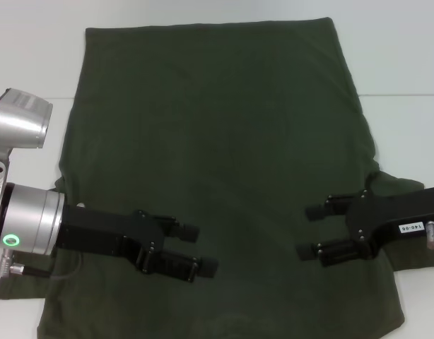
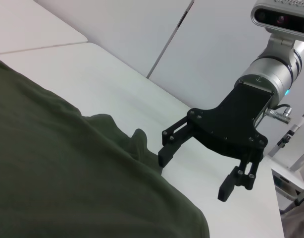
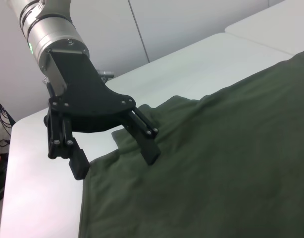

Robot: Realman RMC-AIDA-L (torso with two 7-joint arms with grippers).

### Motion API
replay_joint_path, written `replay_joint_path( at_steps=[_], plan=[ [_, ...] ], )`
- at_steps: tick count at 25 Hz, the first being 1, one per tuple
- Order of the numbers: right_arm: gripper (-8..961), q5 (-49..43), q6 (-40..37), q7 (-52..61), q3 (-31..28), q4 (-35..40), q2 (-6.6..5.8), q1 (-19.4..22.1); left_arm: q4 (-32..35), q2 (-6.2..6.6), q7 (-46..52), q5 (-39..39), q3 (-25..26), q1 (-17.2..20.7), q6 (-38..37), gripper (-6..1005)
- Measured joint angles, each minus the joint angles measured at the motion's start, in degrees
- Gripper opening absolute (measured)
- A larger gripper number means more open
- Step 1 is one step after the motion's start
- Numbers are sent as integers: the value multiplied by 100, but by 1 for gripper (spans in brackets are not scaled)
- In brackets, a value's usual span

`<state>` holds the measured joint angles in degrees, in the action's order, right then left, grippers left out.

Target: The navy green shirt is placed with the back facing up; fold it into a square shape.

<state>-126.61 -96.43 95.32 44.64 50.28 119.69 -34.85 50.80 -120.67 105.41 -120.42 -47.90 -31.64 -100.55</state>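
One navy green shirt lay spread flat on the white table, plain side up, filling most of the head view from 12 o'clock down to 6 o'clock. Two black grippers hung over its lower half. At about 8 o'clock the left gripper pointed inward with its two fingers parted and nothing between them. At about 4 o'clock the right gripper faced it, fingers likewise spread and empty, by the shirt's right sleeve. The two were well apart.
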Motion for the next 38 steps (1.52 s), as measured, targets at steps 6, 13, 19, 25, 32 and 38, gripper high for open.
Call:
replay_joint_path(
  at_steps=[6, 13, 19, 25, 32, 38],
  plan=[
    [890, 0, -1, 3, 7, -23, -10, -30, 0, 5, 7, 1, 0, 0, -8, 931],
    [886, 0, 1, 5, -24, -25, -8, -41, 0, 9, 7, 1, 0, 0, -20, 932],
    [882, -4, 40, 170, -132, -26, -7, -40, 0, 59, 276, 3, 176, -3, -18, 931],
    [879, 395, 269, 1252, -695, -42, -22, -22, -104, 474, 2191, 49, 1522, 56, 89, 931],
    [874, 931, 681, 2193, -999, -509, -203, -16, -758, 888, 3613, 41, 2352, 395, 501, 931],
    [871, 937, 1062, 2304, -911, -1106, -403, -168, -1137, 1015, 3072, 20, 2401, 784, 1306, 930]
  ],
)
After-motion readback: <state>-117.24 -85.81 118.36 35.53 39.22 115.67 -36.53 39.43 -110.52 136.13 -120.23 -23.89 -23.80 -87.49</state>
